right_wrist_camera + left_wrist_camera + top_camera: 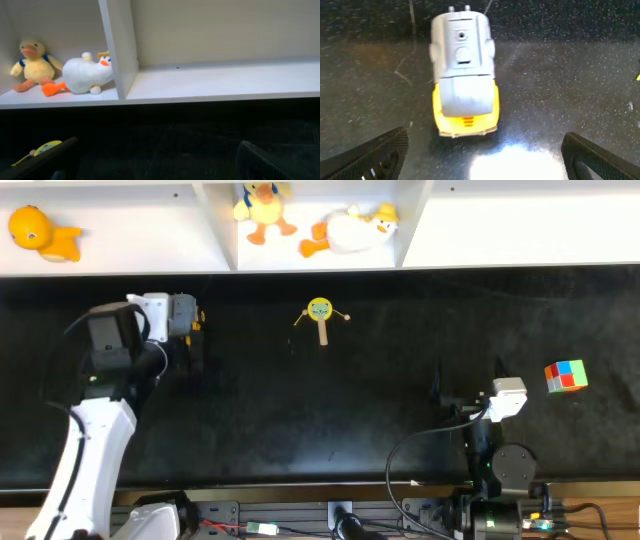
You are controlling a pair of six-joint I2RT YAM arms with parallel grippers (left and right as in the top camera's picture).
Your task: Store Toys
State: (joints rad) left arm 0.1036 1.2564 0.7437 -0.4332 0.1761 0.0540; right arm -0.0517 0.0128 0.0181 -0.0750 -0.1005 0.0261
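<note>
- Left claw (482, 150): I read it as spread wide and holding nothing, low over the bench (300, 410) at its far left, near the shelf (220, 225).
- Toy truck (464, 75): grey body with a yellow end. It stands on the bench just beyond the left claw's fingertips, in line with the gap between them, and touches neither finger.
- Right claw (160, 167): fingers wide apart and empty, near its own base at the right, facing the shelf.
- Rattle drum (320, 315): flat on the bench at mid-width, near the shelf edge, well apart from both claws.
- Colour cube (565, 375): on the bench at the far right, near the right arm.
- Shelf, middle compartment: yellow duck (262, 205) and white duck (350, 230) side by side.
- Shelf, left compartment: orange duck (40, 232).
</note>
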